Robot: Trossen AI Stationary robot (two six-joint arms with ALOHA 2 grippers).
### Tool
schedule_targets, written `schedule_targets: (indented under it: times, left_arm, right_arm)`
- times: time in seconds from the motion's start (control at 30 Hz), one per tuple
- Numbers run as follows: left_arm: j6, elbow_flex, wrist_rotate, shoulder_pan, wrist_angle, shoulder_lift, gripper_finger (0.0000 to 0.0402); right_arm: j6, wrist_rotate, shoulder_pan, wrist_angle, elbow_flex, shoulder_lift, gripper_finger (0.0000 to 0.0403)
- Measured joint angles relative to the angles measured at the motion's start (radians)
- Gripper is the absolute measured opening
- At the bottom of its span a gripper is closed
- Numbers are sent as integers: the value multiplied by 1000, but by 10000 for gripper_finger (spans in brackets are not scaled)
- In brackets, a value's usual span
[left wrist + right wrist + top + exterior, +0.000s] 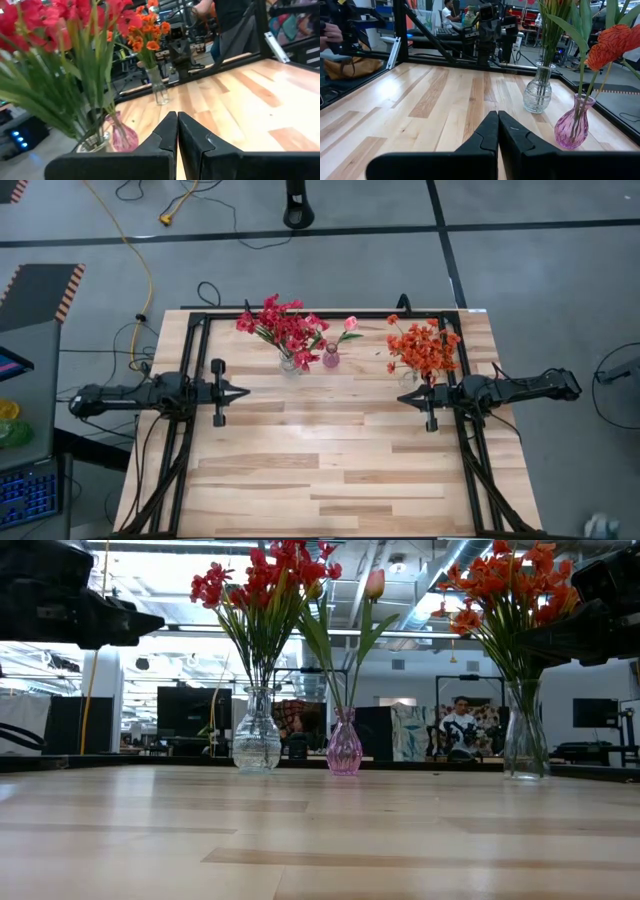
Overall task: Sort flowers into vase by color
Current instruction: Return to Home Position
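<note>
near the pale plank table's (330, 470) far edge: red flowers (283, 328) fanned in a ribbed clear glass vase (290, 365), pink bud (350, 323) in a teardrop pink glass vase (330, 360), orange flowers (424, 347) in a slim clear vase (408, 379) rightward. left gripper (244, 393) in from the left edge, right gripper (403, 397) beside that slim vase, both with dark wedge fingers pressed together.

Left gripper (177, 116) fingers pressed together, red flowers (30, 25) close by, pink vase (121, 137), orange flowers (149, 31) farther off

FREE: you can pass anywhere over the near half of the surface (330, 470) | BLOCKED: red flowers (285, 328), pink vase (330, 359), orange flowers (425, 348) near far edge
</note>
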Motion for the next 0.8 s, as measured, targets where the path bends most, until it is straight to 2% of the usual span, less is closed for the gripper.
schedule_targets:
  times: [0.23,0.4,0.63,0.8]
  left_arm:
    - [-10,0,37,94,-4,0,0]
    - [-41,0,94,107,5,0,0]
    - [-109,0,27,107,-6,1,0]
    - [-122,0,25,107,-7,4,0]
  right_arm:
    - [0,0,0,0,0,0,35]
    - [0,0,0,0,0,0,35]
    - [0,0,0,0,0,0,35]
    - [0,0,0,0,0,0,35]
